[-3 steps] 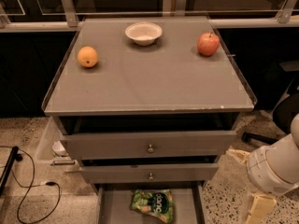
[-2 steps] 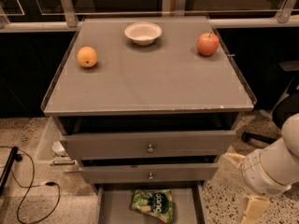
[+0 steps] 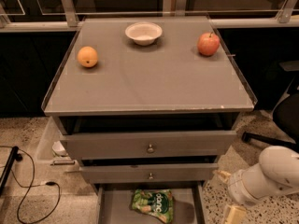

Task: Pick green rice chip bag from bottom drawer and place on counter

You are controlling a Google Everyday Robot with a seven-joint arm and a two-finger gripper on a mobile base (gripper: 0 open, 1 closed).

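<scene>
Green rice chip bag (image 3: 152,205) lies flat inside open bottom drawer (image 3: 114,206), mid-floor. Pincer (image 3: 233,213) hangs low, right of bottom drawer, outside it, apart from bag; its state: open. Table (image 3: 149,83) above bottom drawer carries orange (image 3: 87,57), bowl (image 3: 143,32), apple (image 3: 208,44).

One camera looks down from above and in front, fairly near, over the table (image 3: 149,92) to the bottom drawer (image 3: 114,206); the hand (image 3: 230,197) sits lower right.
</scene>
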